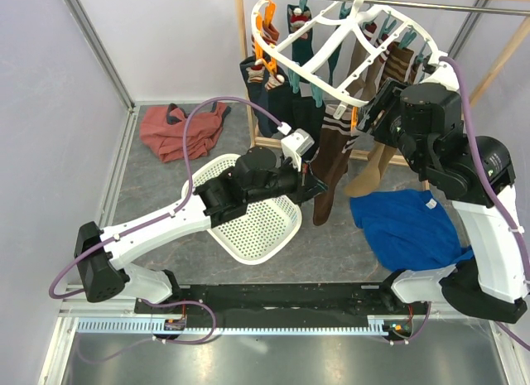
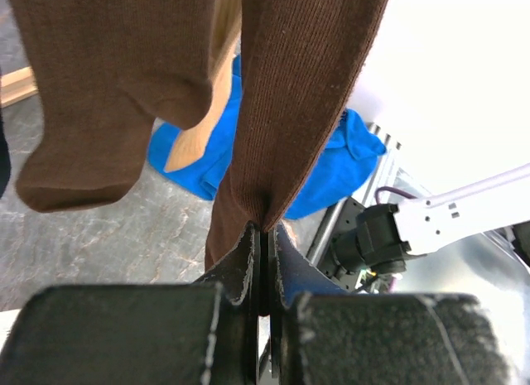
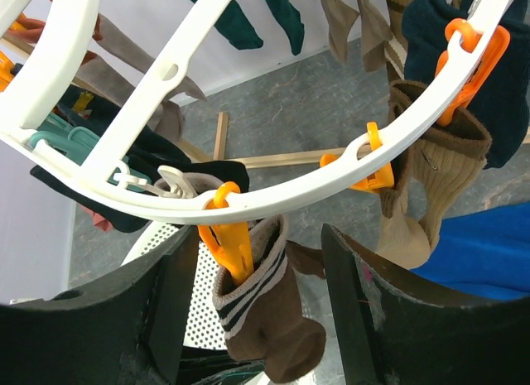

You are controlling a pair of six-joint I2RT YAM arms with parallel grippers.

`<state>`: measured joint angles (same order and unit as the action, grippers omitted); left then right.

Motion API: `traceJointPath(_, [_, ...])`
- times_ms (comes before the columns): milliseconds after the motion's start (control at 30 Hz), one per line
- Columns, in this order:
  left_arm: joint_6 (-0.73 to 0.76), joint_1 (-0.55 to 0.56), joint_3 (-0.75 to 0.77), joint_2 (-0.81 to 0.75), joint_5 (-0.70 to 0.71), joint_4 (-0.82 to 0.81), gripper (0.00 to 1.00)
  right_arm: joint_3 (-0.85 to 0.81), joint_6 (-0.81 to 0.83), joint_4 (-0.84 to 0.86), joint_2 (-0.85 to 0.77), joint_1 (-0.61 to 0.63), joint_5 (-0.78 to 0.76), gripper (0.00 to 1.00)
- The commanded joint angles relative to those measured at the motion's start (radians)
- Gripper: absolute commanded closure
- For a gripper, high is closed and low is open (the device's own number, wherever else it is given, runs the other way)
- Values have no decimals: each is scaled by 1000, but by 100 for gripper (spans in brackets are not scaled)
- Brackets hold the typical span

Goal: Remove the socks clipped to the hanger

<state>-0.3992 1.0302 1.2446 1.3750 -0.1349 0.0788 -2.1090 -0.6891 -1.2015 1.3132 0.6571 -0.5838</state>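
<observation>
The white oval hanger (image 1: 331, 50) hangs at the back with several socks on orange and teal clips. My left gripper (image 1: 319, 186) is shut on the lower part of a hanging brown sock (image 1: 331, 166). In the left wrist view the jaws (image 2: 263, 232) pinch a fold of that sock (image 2: 298, 112). My right gripper (image 1: 370, 113) is open at the ring's near rim. In the right wrist view its fingers (image 3: 261, 261) stand either side of an orange clip (image 3: 232, 236) holding the brown sock's striped cuff (image 3: 265, 294) under the ring (image 3: 331, 166).
A white perforated basket (image 1: 257, 228) lies under my left arm. A rust-red garment (image 1: 178, 130) lies at the back left. A big blue cloth (image 1: 410, 223) lies right of centre. The wooden rail frame (image 1: 244, 70) stands behind. A tan sock (image 3: 422, 186) hangs to the right.
</observation>
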Motion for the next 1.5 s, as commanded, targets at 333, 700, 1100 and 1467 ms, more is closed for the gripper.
traceJointPath(333, [42, 21, 70, 1, 112, 47, 98, -22, 62, 89, -5, 45, 5, 35])
traceJointPath(700, [37, 24, 85, 12, 118, 61, 98, -17, 46, 43, 3, 102, -89, 35])
traceJointPath(1100, [49, 30, 84, 6, 130, 65, 98, -103, 20, -135, 119, 225, -382, 36])
traceJointPath(1467, [48, 30, 84, 4, 130, 67, 98, -65, 48, -115, 126, 234, -442, 50])
